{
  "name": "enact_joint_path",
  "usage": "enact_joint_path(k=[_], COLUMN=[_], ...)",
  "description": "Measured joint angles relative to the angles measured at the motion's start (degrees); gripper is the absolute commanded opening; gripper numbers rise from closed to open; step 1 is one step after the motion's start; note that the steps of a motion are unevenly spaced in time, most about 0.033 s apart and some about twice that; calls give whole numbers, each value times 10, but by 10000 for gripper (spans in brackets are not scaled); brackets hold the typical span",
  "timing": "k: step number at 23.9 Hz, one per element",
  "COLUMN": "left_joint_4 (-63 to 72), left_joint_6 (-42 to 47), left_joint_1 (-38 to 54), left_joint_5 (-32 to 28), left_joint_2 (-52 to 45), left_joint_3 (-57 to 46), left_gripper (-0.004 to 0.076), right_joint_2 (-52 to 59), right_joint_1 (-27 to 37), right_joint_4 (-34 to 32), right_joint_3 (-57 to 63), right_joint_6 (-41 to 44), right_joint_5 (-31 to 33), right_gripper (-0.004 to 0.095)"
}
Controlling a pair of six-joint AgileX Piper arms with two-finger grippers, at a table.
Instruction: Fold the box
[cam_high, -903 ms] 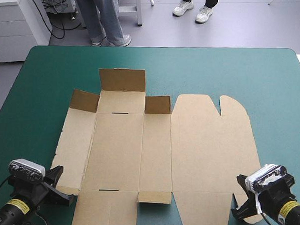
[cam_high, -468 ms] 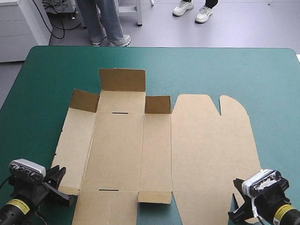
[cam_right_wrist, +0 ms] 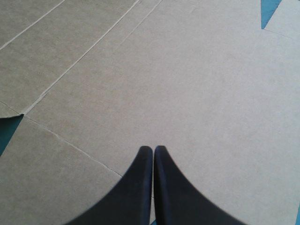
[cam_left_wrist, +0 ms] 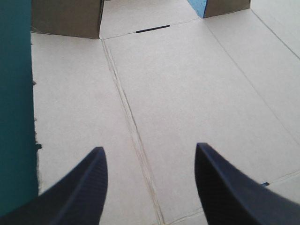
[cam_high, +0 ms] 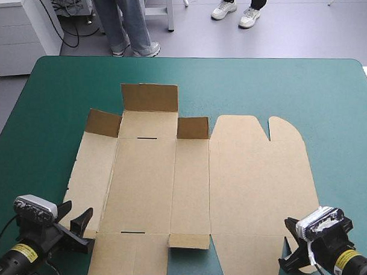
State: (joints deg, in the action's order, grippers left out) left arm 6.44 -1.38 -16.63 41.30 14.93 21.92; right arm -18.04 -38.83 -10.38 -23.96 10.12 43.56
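Box point(cam_high: 142, 184) lies flat on the teal-green cover point(cam_high: 282, 86), mid-frame in the high view. It sits a bit toward the lower half, near edge close to the frame's bottom. Brown sheet mostly unfolded.

3 small flaps stand up along its far side, up and left of centre. The tall flap point(cam_high: 150, 98) is in the middle, w/ a left flap point(cam_high: 103, 122) and a right flap point(cam_high: 193, 127) just below it on either side. A short near flap point(cam_high: 189, 241) is raised at bottom centre. The lid panel point(cam_high: 257, 176), w/ rounded far corners, lies flat right of centre.

L gripper point(cam_high: 77, 221) is in the lower-left corner of the frame, at the box's near left corner. It's released: fingers point(cam_left_wrist: 79, 192) stand wide apart. In the wrist view there's bare board and a crease line btwn them, and a dark slot point(cam_left_wrist: 152, 29) well ahead. A strip of cover shows beside one finger.

R gripper point(cam_high: 291, 244) is in the lower-right corner, at the lid panel's near right corner. It's clenched: fingers point(cam_right_wrist: 140, 187) meet in one point, plain board and crease lines ahead of them.
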Motion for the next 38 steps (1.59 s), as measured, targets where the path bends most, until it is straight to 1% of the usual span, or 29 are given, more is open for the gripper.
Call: enact_joint_path(k=[4,6,10,14,17,20,23,26,28,31,34,38], left_joint_4=[9,10,9,8,7,7,5,1,-1,-1,5,11], left_joint_6=[-4,-11,-18,-38,-48,-55,-68,-71,-71,-72,-72,-78], left_joint_1=[0,0,0,0,0,0,0,0,0,14,62,130], left_joint_5=[0,10,49,86,118,138,184,207,234,283,289,291], left_joint_2=[0,0,14,60,144,218,323,415,468,522,544,545], left_joint_3=[0,6,54,108,161,191,227,261,296,355,404,425], left_gripper=[405,405,405,405,406,407,407,407,407,407,407,407], right_joint_2=[0,0,0,0,0,0,0,0,0,0,0,0], right_joint_1=[0,0,0,0,0,0,0,0,0,0,0,0], right_joint_4=[2,6,12,15,15,15,15,15,15,15,15,15], right_joint_3=[0,0,0,0,0,0,0,0,0,0,0,0], right_joint_6=[0,0,0,0,0,0,0,0,0,0,0,0], right_joint_5=[0,0,0,0,0,0,0,0,0,0,0,0], right_gripper=[-12,-12,-12,-12,-12,-12,-12,-12,-12,-12,-12,-12])
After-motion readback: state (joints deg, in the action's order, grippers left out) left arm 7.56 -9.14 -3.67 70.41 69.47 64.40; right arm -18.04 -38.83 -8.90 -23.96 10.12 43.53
